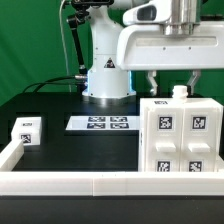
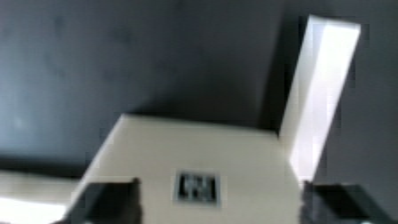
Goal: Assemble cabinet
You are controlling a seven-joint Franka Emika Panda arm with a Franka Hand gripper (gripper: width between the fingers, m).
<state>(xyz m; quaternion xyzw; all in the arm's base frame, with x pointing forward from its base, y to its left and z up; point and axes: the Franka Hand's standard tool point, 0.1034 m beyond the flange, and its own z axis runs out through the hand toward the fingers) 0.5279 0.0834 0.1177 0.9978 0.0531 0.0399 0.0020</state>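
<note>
A green backdrop stands behind a black tabletop [image 1: 55, 110] fenced by long low white border rails [image 1: 100, 184]; the large white plastic tag-covered cabinet [image 1: 178, 140] stands upright at the exterior view's right, just behind the front rail, probably so it stays braced; the two-finger gripper [image 1: 171, 86] hovers just above it, fingers spread, grasping nothing; a small white tagged block [image 1: 26, 131] lies loose, well apart; the cabinet's interior is hidden.
</note>
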